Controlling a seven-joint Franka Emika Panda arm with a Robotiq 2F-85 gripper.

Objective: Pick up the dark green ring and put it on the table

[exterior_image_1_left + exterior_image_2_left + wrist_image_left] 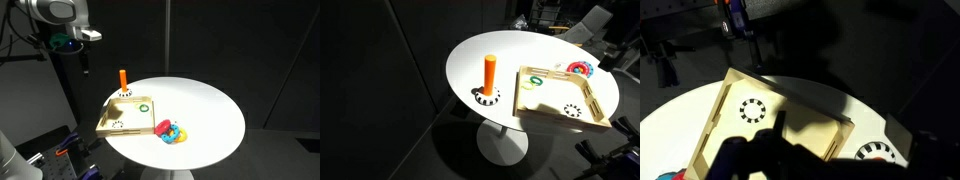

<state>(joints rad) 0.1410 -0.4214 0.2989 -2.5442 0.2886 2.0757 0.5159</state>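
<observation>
dark green ring [145, 106] on board [131, 115], white table [212, 108]

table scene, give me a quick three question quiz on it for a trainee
1. True or false: the dark green ring lies on the bare top of the table.
2. Where does the orange peg stand?
A) inside the wooden board
B) upright on the table, outside the wooden board
C) in the heap of coloured rings
3. Fill in: the heap of coloured rings lies on the ____, just outside the wooden board.

Key:
1. False: the dark green ring lies inside the wooden board.
2. B
3. table
</observation>
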